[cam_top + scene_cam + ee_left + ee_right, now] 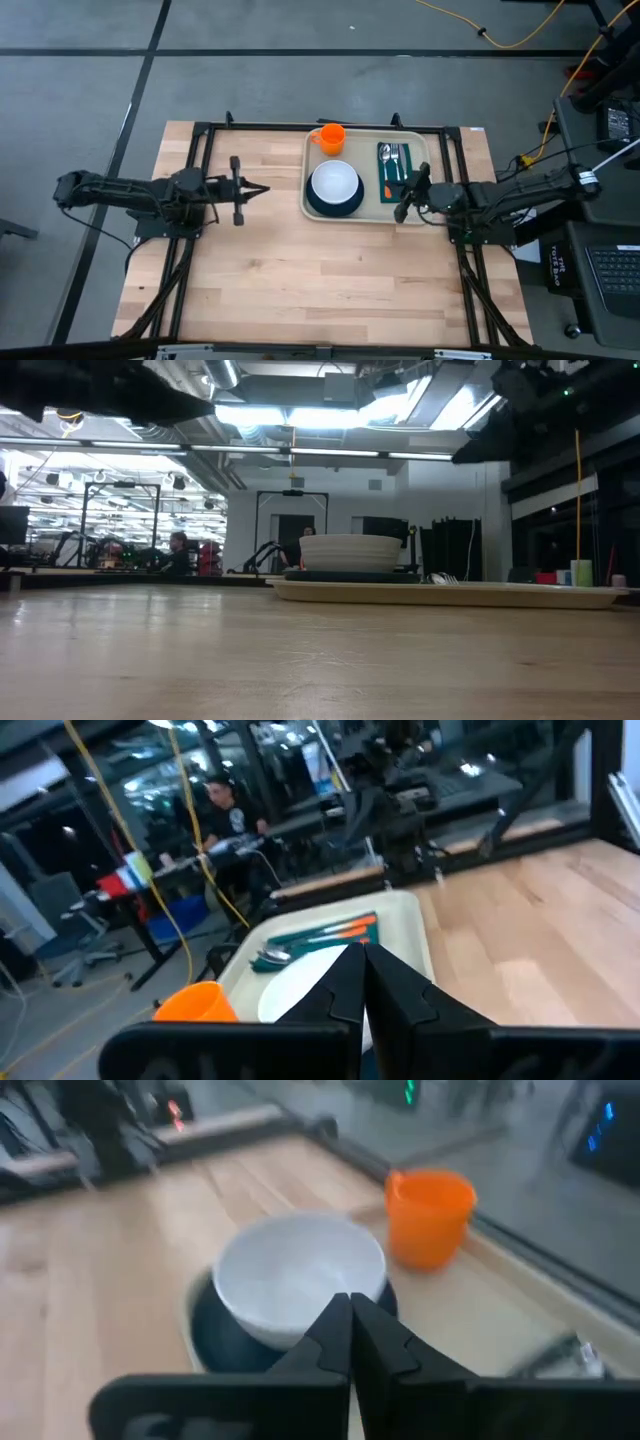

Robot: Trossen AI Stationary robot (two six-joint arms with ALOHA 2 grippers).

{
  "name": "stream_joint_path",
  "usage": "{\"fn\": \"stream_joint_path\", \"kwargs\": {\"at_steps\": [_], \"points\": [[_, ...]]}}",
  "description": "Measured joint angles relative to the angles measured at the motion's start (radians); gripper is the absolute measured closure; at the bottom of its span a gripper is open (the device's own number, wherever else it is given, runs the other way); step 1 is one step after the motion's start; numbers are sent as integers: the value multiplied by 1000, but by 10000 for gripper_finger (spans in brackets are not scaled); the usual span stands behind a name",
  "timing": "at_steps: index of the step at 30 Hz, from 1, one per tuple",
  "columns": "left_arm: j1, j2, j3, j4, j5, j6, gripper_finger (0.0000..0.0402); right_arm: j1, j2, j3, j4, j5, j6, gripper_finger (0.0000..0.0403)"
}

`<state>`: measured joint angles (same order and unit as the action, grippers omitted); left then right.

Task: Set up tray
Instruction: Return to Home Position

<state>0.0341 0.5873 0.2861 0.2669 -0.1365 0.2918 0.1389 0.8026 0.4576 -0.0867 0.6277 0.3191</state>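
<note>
A: Which way does the tray lie from each hand?

B: The large beige plastic rectangular tray (365, 150) sits right of the middle of the pale wooden surface (300, 270), its long axis running from your left side to your right. Your right hand (348, 1298) hangs over the tray's right end, fingers pressed together on nothing, pointing at the bowl. Your left hand (262, 190) is also closed and empty. It is well apart from the tray and points at its left end across bare wood.

A: So the right arm is nearer?

B: Much nearer. To go home, I'd judge you should lift it clear of the raised rim, then draw it back (the cutlery lies just beside it).

A: What's loaded?

B: A smooth white round bowl (295, 1275) on a dark teal round plate (215, 1340), and a bright orange plastic cup (428, 1215) at one corner, just beside the bowl. There is also metal-headed cutlery with orange handles (393, 155) on a dark green rectangular napkin (381, 165). The layout looks complete.
</note>
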Motion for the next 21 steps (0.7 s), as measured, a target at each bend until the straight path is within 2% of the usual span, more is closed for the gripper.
{"fn": "stream_joint_path", "kwargs": {"at_steps": [5,12,15,21], "points": [[28,-149,-89,1,34,-23,399,15,-18,-20,98,-27,-91,397],[62,-326,-211,30,30,-36,400,14,-20,-21,99,-29,-124,397],[83,-382,-243,14,65,-52,399,14,-20,-25,107,-76,-144,396],[149,-440,-278,-39,82,-87,399,14,-46,-174,360,-141,-213,396]]}}
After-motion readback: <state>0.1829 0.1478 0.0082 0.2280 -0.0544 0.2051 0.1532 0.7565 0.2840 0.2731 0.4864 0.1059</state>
